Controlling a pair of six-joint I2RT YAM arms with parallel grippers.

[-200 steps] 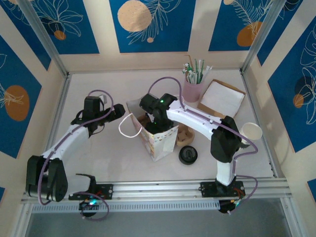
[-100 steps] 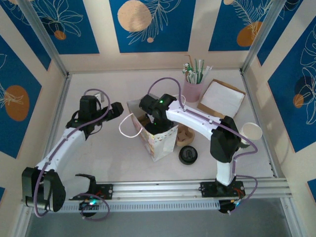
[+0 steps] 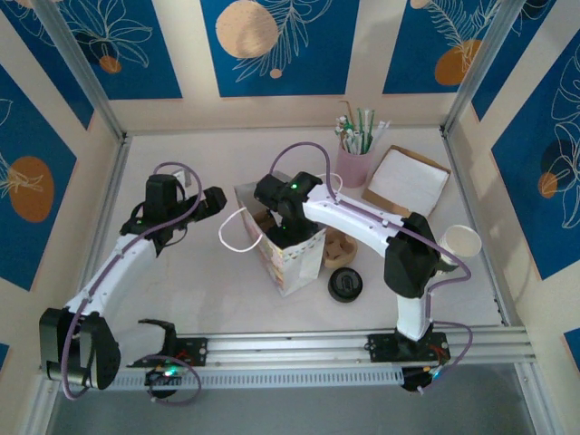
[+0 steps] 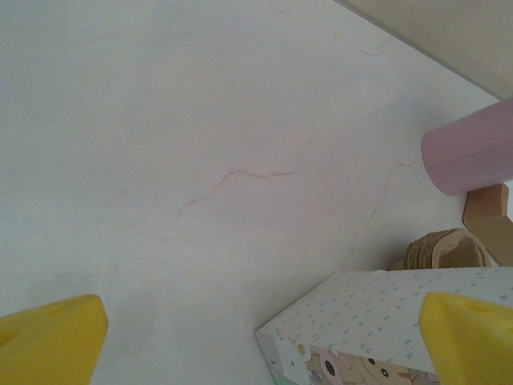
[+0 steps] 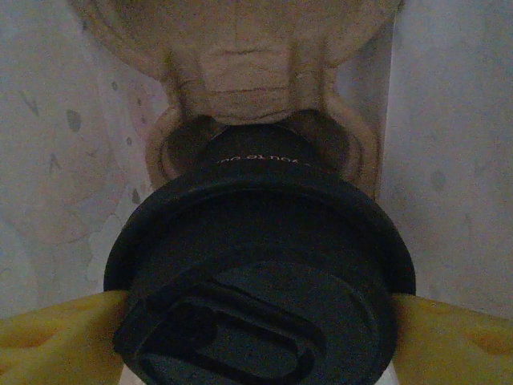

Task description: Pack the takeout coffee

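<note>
Opening, right jaws release the takeout coffee [image 5: 260,265].

The takeout coffee [image 3: 462,241] is a black cup with a black lid. It sits in the paper bag near the middle of the frame, lid on.

The left gripper [image 4: 256,345] holds its yellow fingertips [image 4: 48,341] wide apart above the white table [image 4: 160,120]; a patterned paper bag [image 4: 377,313] lies lower right, with a pink cup [image 4: 473,148] and a brown cardboard carrier [image 4: 445,250] beyond
</note>
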